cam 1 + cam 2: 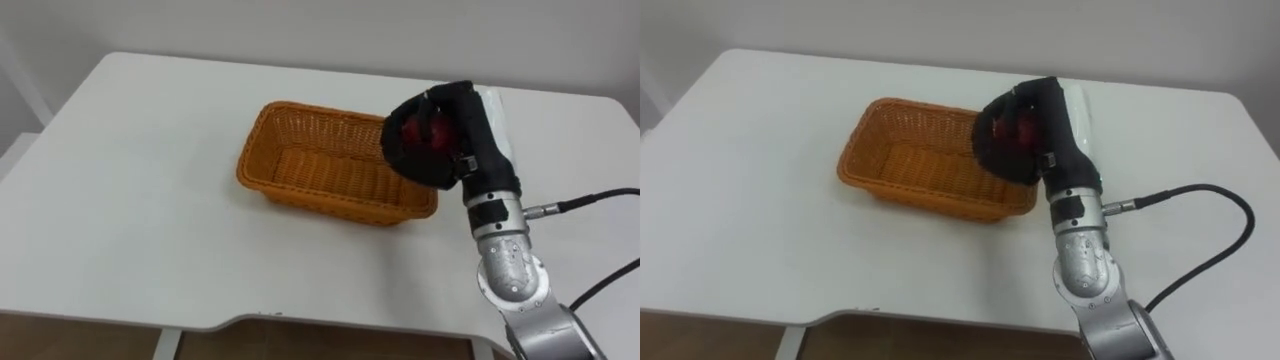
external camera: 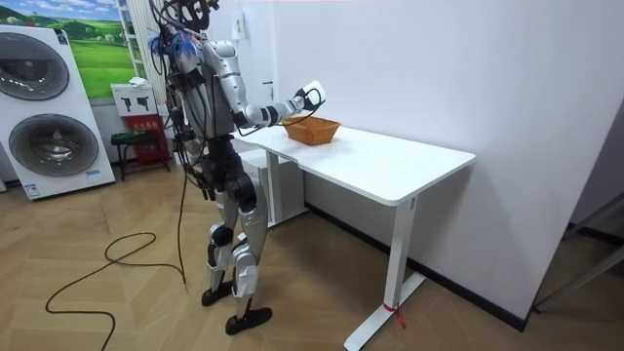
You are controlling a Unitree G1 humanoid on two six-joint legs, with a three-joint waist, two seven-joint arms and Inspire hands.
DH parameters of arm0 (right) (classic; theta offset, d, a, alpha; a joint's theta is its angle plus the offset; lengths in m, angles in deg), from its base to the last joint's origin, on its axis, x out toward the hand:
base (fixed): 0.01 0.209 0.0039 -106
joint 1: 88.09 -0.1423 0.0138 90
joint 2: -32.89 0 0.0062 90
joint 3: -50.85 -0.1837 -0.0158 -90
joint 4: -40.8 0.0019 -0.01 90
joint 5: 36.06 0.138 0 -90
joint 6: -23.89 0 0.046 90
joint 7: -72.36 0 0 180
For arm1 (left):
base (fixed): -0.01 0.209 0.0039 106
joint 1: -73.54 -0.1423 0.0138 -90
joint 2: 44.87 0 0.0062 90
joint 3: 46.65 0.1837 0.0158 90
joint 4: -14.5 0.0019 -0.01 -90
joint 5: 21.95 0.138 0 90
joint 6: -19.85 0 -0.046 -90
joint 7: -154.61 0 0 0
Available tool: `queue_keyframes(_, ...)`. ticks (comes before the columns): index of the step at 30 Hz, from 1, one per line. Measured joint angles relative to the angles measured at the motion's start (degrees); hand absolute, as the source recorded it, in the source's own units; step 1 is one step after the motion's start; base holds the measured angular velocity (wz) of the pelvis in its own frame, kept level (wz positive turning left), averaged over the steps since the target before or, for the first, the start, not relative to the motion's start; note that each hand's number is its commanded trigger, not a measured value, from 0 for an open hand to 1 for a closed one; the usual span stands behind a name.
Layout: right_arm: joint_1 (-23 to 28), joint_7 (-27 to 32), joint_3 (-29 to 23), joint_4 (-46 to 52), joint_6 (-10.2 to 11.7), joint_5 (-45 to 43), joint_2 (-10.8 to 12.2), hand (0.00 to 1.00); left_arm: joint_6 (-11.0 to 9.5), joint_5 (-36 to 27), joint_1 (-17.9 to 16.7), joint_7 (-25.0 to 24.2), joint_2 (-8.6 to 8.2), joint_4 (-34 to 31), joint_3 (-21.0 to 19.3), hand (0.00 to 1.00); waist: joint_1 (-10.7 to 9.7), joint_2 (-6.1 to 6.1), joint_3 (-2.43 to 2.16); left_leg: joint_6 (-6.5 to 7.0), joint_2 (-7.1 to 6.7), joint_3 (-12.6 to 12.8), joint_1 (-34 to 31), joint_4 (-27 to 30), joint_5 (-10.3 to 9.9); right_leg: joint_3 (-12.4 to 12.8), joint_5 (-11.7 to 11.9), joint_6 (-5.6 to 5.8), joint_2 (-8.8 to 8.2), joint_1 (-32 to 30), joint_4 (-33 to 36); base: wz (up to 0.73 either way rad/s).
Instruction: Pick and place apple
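My right hand is curled round a red apple, whose skin shows between the dark fingers. The hand hovers over the right end of an orange wicker basket, above its rim. The basket stands on the white table and nothing shows inside it. In the room view the robot stands at the table's long front side with that arm stretched over the basket, the hand held just above it.
The table's near edge runs along the bottom of the eye views, with brown floor below. A white wall stands behind the table. In the room view, washing machines and a small stool stand behind the robot.
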Motion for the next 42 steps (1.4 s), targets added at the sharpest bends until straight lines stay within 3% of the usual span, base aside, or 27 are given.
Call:
queue_keyframes(14,-0.7,-1.6,1.0,0.1,0.0,0.3,0.0,0.00,0.3,0.3,1.4,-0.1,0.00,0.4,-0.1,0.00,1.5,-0.25,0.14,0.01,-0.03,0.0,0.2,0.2,0.0,0.4,0.0,0.00,-0.03,0.0,-0.1,0.00)
queue_keyframes(30,-0.7,-3.2,1.0,0.0,0.0,3.2,-0.2,0.00,0.7,0.4,1.4,-0.7,-0.02,0.8,-0.1,0.00,1.2,-0.06,0.17,0.00,-0.03,-0.3,-0.1,0.8,0.0,-0.4,0.0,0.00,-0.09,0.2,0.0,0.00)
queue_keyframes(33,-0.7,-2.6,0.7,0.0,0.0,3.4,-0.2,0.00,0.7,0.2,1.2,-0.7,-0.03,1.4,-0.1,0.00,0.2,0.19,0.16,0.00,-0.10,-0.7,0.0,0.8,0.0,-0.5,0.0,0.00,-0.14,0.4,0.0,0.06)
queue_keyframes(37,-0.7,0.2,-2.8,0.2,0.1,4.9,-0.2,0.00,0.4,-0.1,0.3,-0.6,-0.01,1.3,-0.9,0.00,-1.1,0.29,-0.34,0.05,-0.22,-0.7,0.0,0.7,0.0,-0.4,0.0,0.03,-0.26,0.2,0.0,0.00)
queue_keyframes(42,-0.5,6.7,-14.8,0.4,1.7,5.8,-0.2,0.00,-1.1,0.4,-1.6,0.3,-0.23,1.3,-6.9,0.00,-3.1,0.08,-0.67,0.07,-0.26,-0.5,0.4,0.8,0.1,-0.4,0.0,0.03,-0.32,0.5,0.0,-0.01)
